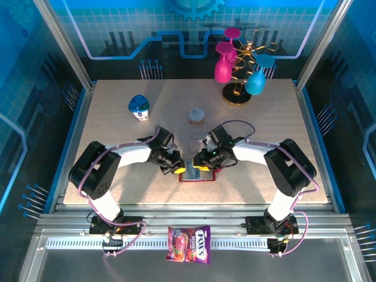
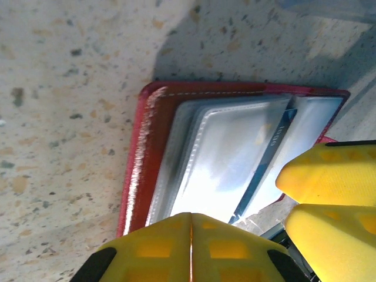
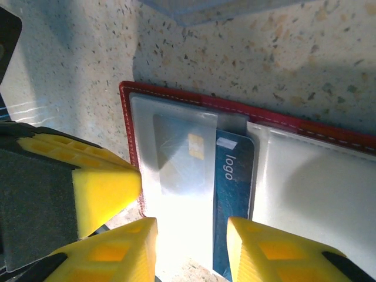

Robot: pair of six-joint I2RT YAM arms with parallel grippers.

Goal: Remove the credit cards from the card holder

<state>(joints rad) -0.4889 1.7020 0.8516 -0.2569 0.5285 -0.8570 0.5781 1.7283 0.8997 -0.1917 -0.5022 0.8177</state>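
Observation:
The red card holder (image 1: 197, 174) lies open on the table between both grippers, its grey see-through pockets (image 2: 229, 153) facing up. A pale credit card (image 3: 182, 155) sits inside the left pocket. A blue credit card (image 3: 234, 194) marked "logo" pokes out beside it toward the near edge. My left gripper (image 1: 175, 169) is shut, its tip (image 2: 191, 216) at the holder's left edge. My right gripper (image 3: 192, 235) stands open, its fingers (image 3: 132, 247) either side of the pale card's pocket, with the blue card's edge by the right finger.
A blue-capped white jar (image 1: 138, 107) and a small round tan object (image 1: 196, 115) stand farther back. Pink (image 1: 224, 63) and teal (image 1: 256, 82) goblets hang on a gold stand (image 1: 236, 95) at the back right. A candy packet (image 1: 189, 244) lies on the front rail.

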